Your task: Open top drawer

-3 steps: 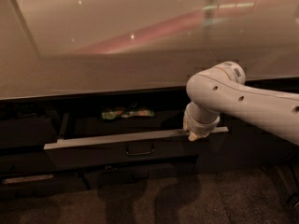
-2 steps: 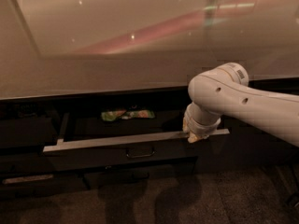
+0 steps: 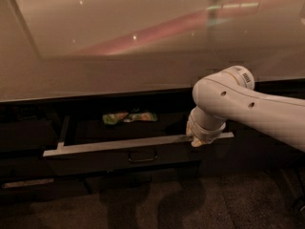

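A glossy beige desk [image 3: 143,66] spans the view above dark drawer fronts, with dark floor [image 3: 228,199] lying open below. The top drawer [image 3: 105,159] stands partly pulled out under the desk edge, with a green packet [image 3: 129,117] inside. The gripper [image 3: 198,138], below the white arm [image 3: 252,111], is at the drawer's pale rim near its right end. Whether it is open or closed cannot be told.

Glossy, smooth beige countertop [image 3: 119,66] reflecting pink light, above the top drawer [image 3: 95,162] with matt dark front, pale metal rim [image 3: 119,145] and thin dark bar handle [image 3: 142,157]; smooth white plastic-looking arm [image 3: 257,109], its gripper [image 3: 198,140] at the rim's right end; shiny green packet [image 3: 128,117] inside; rough, speckled dark floor [image 3: 214,199].
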{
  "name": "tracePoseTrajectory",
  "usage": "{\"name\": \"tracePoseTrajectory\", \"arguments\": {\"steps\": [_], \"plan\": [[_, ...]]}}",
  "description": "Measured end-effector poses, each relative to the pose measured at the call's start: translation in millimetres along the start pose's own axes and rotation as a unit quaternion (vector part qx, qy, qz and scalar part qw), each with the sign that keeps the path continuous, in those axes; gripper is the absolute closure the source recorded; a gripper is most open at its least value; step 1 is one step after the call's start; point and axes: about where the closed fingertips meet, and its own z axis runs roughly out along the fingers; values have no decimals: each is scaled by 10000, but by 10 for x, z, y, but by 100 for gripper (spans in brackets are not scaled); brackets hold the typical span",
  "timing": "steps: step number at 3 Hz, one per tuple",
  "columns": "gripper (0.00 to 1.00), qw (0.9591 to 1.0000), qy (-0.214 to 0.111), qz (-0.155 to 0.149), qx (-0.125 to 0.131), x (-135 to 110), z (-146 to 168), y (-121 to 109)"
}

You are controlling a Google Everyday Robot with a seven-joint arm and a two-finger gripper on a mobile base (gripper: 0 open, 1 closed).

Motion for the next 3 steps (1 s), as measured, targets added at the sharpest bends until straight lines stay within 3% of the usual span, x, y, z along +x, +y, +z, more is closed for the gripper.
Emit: {"name": "tracePoseTrajectory", "arguments": {"steps": [3], "plan": [[100, 9999, -114, -79, 57, -72, -50, 79]]}}
